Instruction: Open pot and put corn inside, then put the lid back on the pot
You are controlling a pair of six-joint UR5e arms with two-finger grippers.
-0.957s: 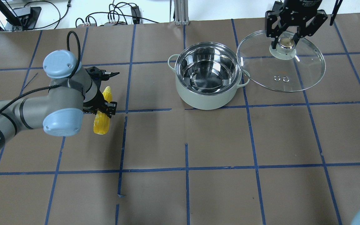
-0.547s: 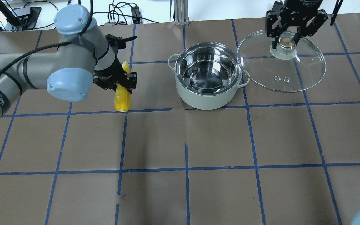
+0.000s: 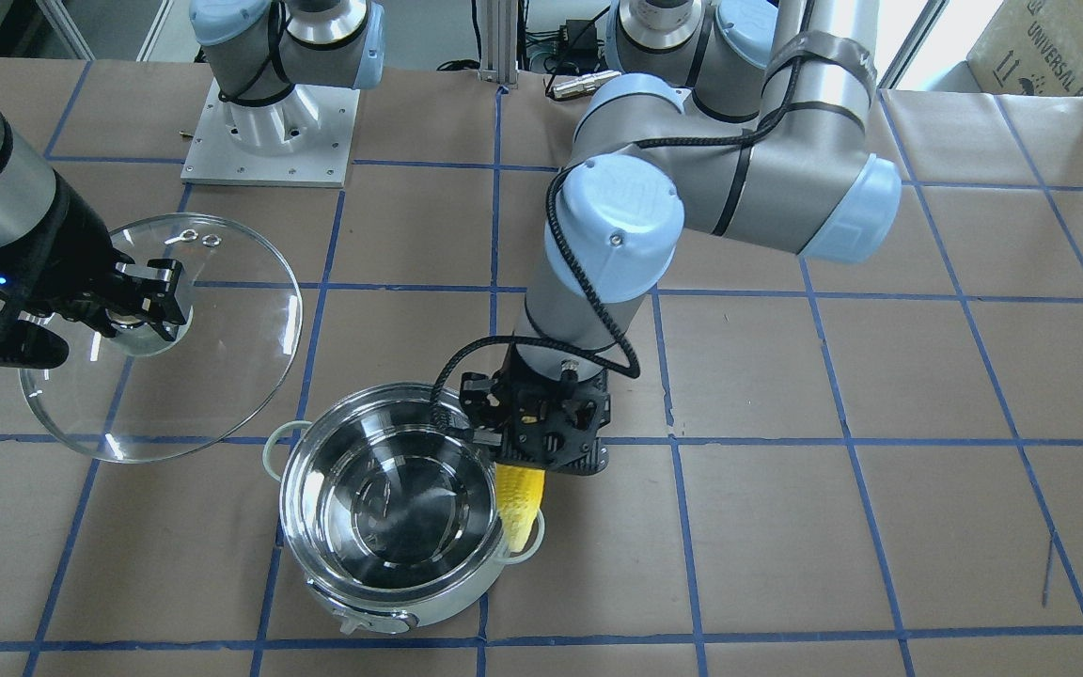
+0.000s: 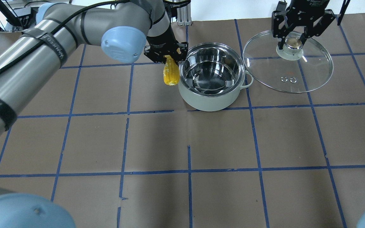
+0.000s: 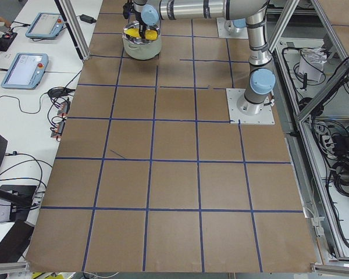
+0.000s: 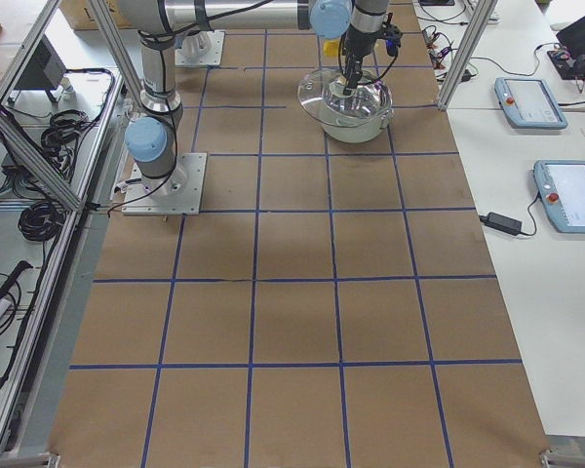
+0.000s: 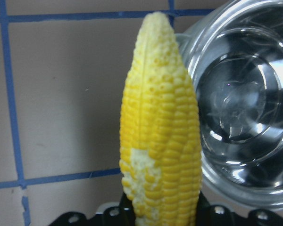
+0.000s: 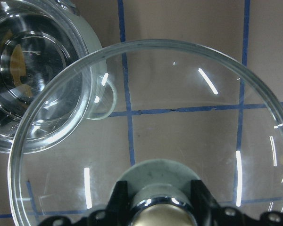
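Observation:
The open pot stands on the table with its steel inside bare. My left gripper is shut on the yellow corn and holds it above the table right beside the pot's left rim, over its side handle. My right gripper is shut on the knob of the glass lid and holds it in the air to the right of the pot, its edge overlapping the pot's right handle.
Brown paper with a blue tape grid covers the table. Cables and an aluminium post lie along the far edge. The arm bases stand on the robot's side of the table.
My left arm has carried the corn far to the right and away from me, from the left part of the table to the pot's left rim. The right gripper with the lid has barely moved.

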